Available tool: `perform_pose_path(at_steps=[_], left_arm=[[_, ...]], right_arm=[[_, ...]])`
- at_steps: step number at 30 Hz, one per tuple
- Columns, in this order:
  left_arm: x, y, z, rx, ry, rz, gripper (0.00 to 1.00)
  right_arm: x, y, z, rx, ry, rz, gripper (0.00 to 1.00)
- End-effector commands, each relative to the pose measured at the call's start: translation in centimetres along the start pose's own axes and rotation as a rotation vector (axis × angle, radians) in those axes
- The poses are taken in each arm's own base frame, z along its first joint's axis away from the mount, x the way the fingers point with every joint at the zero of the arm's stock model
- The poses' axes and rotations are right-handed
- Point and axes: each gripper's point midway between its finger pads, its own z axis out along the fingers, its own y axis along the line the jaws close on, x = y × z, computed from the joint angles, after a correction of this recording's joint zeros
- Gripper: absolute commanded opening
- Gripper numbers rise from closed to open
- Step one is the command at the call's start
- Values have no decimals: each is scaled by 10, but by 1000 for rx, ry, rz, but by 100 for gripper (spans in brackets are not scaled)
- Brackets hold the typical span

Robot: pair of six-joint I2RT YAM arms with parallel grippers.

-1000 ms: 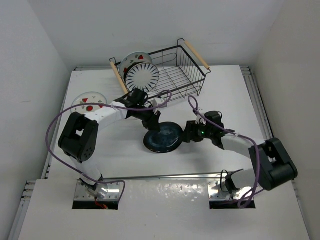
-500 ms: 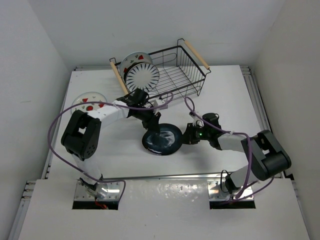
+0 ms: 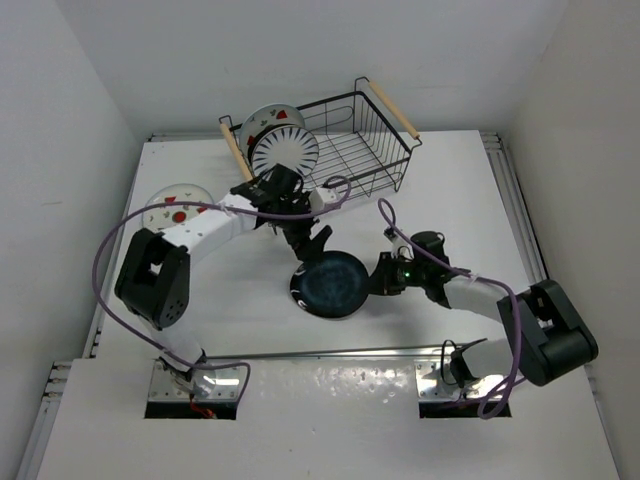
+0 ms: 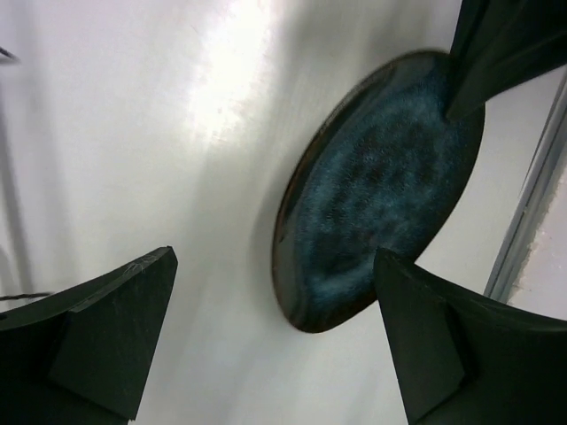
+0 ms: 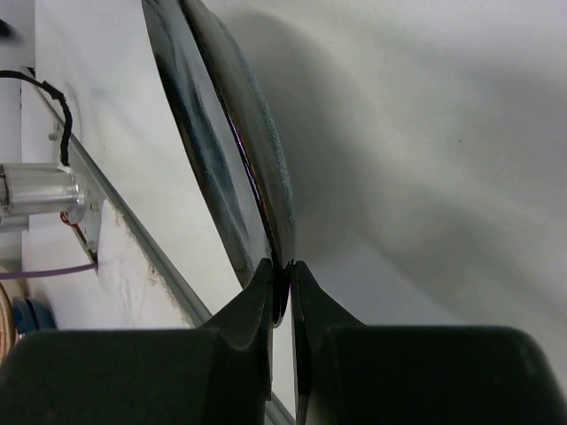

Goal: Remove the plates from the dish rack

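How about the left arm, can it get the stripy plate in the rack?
Probably yes. The left tool is open and empty, the stripy plate stands at the dish rack's left end, and nothing seems to lie between them.

My overhead view is bright, even and sharp, with soft shadows under both arms [image 3: 215, 225]. From the left wrist, glare washes the table [image 4: 221, 80] ahead of the fingers [image 4: 97, 336], which loom dark and blurred. From the right wrist, the plate [image 5: 226, 168] rim past the fingertips [image 5: 257, 310] is soft, its broad shadow beyond.
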Motion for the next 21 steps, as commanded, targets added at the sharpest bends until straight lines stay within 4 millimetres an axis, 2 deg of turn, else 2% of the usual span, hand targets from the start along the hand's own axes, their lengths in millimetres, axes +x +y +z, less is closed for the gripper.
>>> perform_pose_path(at_steps=[1,3,4,5,6,9,10,12,16,21], left_arm=[[-52,2,-49,-135,-75,113,100],[-77,1,-74,-188,-124,146,100],[-80,1,-83,-202,-129,148,100],[-96,0,-100,-230,-170,167,100],[-100,0,-109,-247,-179,151,100],[-114,16,-139,-343,-208,86,100],[-119,29,-155,-400,-223,65,100],[-117,47,-174,-480,-235,4,100],[-122,65,-205,-586,-276,-23,100],[-121,78,-219,-635,-295,-36,100]], right_arm=[[-3,7,-3,-34,12,-3,0],[-1,4,-1,-17,45,16,0],[5,-1,0,3,85,48,0],[8,-3,1,13,103,65,0],[14,-5,1,27,134,89,0],[21,-14,3,64,187,148,0],[20,-16,5,73,196,165,0],[18,-24,5,116,191,192,2],[15,-37,6,206,181,222,17],[9,-48,6,277,164,230,22]])
